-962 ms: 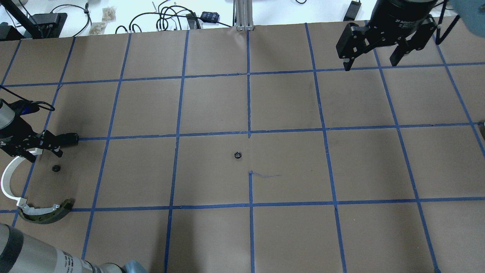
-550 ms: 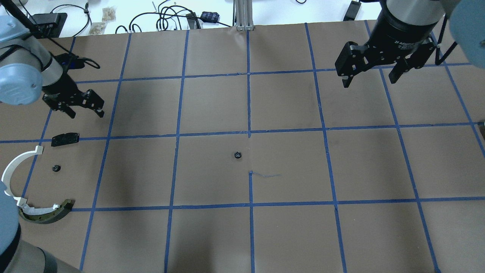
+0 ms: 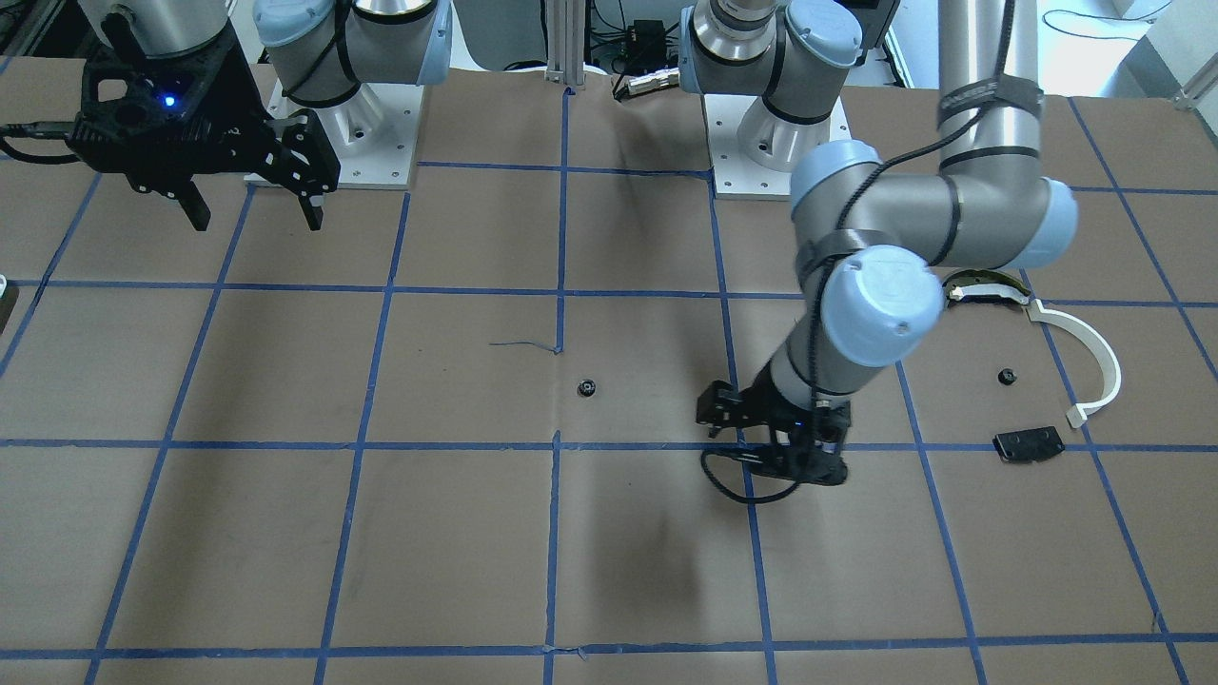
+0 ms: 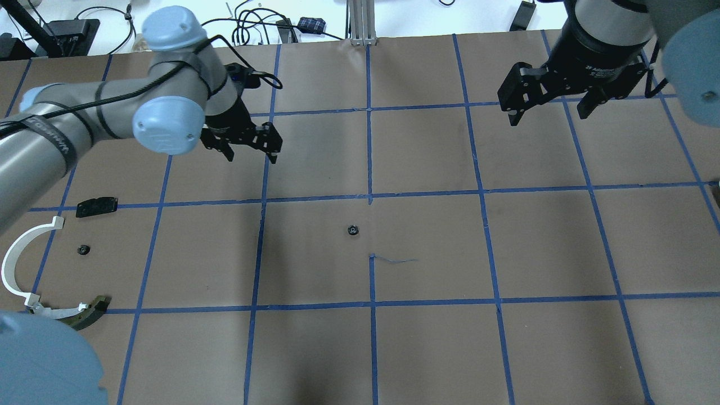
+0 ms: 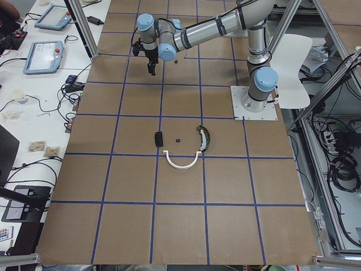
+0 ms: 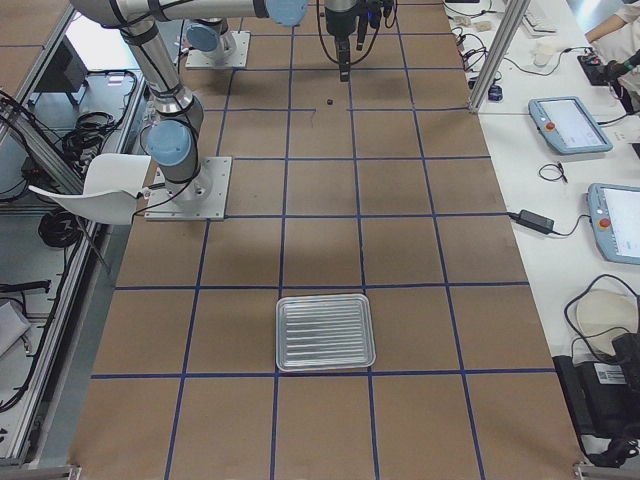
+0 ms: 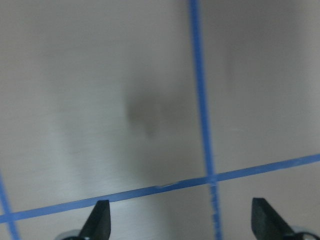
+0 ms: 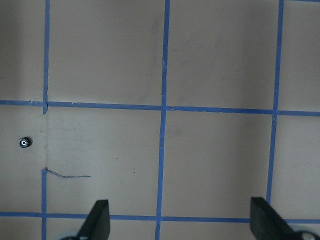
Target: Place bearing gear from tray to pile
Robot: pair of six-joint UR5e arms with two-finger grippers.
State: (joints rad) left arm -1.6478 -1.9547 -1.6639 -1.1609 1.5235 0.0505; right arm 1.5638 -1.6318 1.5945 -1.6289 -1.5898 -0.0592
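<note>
A small black bearing gear (image 4: 352, 230) lies alone on the brown paper near the table's middle, and it shows too in the front view as the bearing gear (image 3: 587, 386) and at the right wrist view's left edge as the bearing gear (image 8: 24, 143). The pile at the left holds a white arc (image 4: 16, 261), a dark curved piece (image 4: 84, 316), a black block (image 4: 97, 206) and a second small gear (image 4: 83, 250). My left gripper (image 4: 251, 157) hangs open and empty, up and left of the lone gear. My right gripper (image 4: 548, 117) hovers open at the far right. The metal tray (image 6: 325, 332) lies at the table's right end.
Blue tape lines divide the brown paper (image 4: 427, 349) into squares. Cables and small boxes (image 4: 253, 25) sit past the far edge. The left arm's elbow (image 4: 169, 124) reaches over the left squares. Both arm bases (image 3: 343, 143) stand on the robot's side.
My left gripper has moved away from the black block at the pile and swung right and farther out over the table, staying open. My right gripper has shifted only slightly.
</note>
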